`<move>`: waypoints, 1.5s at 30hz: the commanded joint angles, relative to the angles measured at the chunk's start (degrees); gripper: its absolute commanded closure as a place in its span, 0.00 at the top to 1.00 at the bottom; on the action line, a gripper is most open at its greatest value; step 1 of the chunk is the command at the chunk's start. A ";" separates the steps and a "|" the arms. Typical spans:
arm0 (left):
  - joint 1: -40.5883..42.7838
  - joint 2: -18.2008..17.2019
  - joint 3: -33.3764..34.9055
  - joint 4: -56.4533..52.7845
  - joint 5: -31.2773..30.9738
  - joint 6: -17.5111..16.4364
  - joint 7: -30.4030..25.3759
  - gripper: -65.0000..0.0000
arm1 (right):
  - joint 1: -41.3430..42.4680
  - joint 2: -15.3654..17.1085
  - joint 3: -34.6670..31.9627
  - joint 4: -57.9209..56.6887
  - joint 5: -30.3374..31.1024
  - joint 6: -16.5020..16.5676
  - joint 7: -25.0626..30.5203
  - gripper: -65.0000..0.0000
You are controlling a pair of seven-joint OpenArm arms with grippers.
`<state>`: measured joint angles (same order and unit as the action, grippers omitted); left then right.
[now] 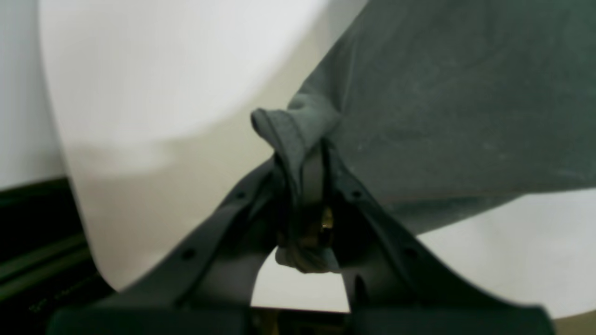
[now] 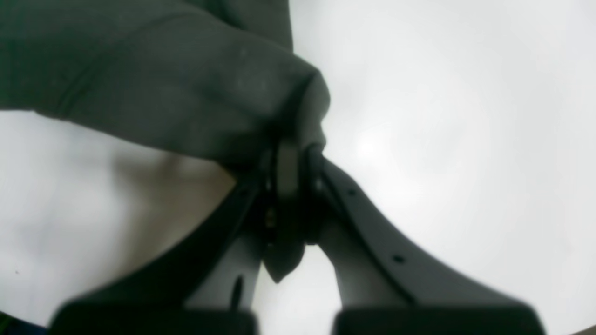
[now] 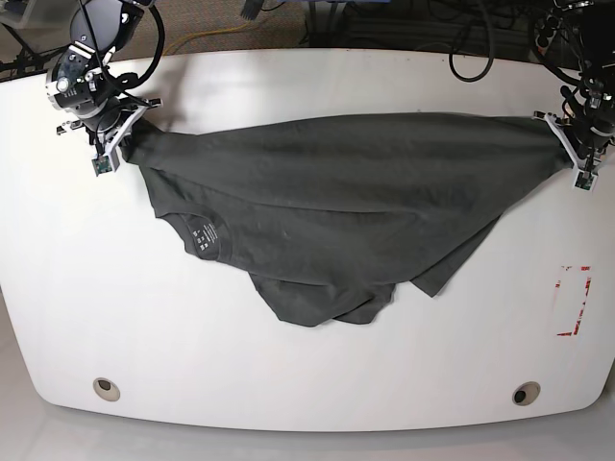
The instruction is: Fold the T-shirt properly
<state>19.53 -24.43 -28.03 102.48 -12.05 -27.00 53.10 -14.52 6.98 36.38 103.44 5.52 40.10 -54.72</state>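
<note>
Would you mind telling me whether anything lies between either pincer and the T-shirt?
Nothing visible does. The left pincer is already shut on a bunched edge of the T-shirt, and the right pincer is shut on the opposite end, above the white table.

Bright even light, blurry wrist views, soft shadows

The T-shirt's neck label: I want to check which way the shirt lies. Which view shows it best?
The base view: the neck label shows on the spread T-shirt. Both wrist views show only pinched fabric, no label.
</note>
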 commanded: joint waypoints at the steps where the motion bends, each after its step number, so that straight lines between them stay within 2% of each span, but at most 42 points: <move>1: -0.23 -1.29 -1.55 -0.28 0.14 -1.70 -0.84 0.01 | -0.82 0.80 0.32 0.87 0.24 -0.10 0.70 0.00; 5: -0.23 -1.29 -2.78 -0.89 0.14 -4.60 -0.84 0.01 | -1.61 0.80 0.32 0.69 0.33 -0.10 0.70 0.12; 7: -0.23 -1.29 -2.69 -0.89 0.14 -5.57 -0.84 0.01 | -1.61 0.36 0.67 0.69 0.33 -0.10 0.78 0.23; 9: -0.23 -1.29 -2.69 -0.81 0.14 -5.66 -0.84 0.01 | -1.70 0.01 0.67 0.87 0.33 -0.10 0.78 0.32; 10: -0.23 -1.29 -2.61 -0.81 0.14 -5.92 -0.84 0.01 | -1.70 -0.17 1.20 1.13 0.33 -0.10 0.78 0.41; 14: -0.32 -1.29 -2.61 -0.81 0.14 -5.92 -0.84 0.01 | -1.26 -1.14 3.40 4.12 0.33 -0.10 0.78 0.60; 17: -0.32 -1.11 -2.61 -0.81 0.14 -6.01 -0.84 0.01 | -0.47 -1.23 3.75 7.20 0.33 -0.10 0.70 0.72; 19: -0.23 -1.03 -2.52 -0.81 0.14 -6.01 -0.84 0.01 | 0.41 -1.31 3.93 8.25 0.33 -0.10 0.17 0.77; 21: -0.23 -1.03 -2.52 -0.81 0.14 -6.01 -0.84 0.01 | 2.44 -1.31 3.93 8.34 0.33 -0.10 -1.15 0.80; 27: -0.23 -0.85 -2.52 -0.81 0.14 -6.01 -0.84 0.01 | 10.35 -1.23 2.78 4.56 0.33 -0.10 -3.08 0.81; 37: -0.50 0.29 -2.52 -0.45 0.14 -5.92 -0.84 0.01 | 26.26 -0.79 -5.74 -14.08 -0.20 -0.10 -3.44 0.81; 39: -0.58 0.29 -2.52 -0.45 0.14 -5.74 -0.84 0.01 | 29.69 0.09 -8.03 -18.73 -0.20 -0.10 -3.26 0.81; 45: -0.58 0.38 -2.52 -0.45 0.23 -5.74 -0.84 0.01 | 38.66 0.53 -14.01 -34.91 -0.29 -0.10 3.86 0.81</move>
<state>19.18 -23.11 -30.09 101.03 -11.60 -33.01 53.01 20.71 6.85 23.35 71.61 4.43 39.88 -54.74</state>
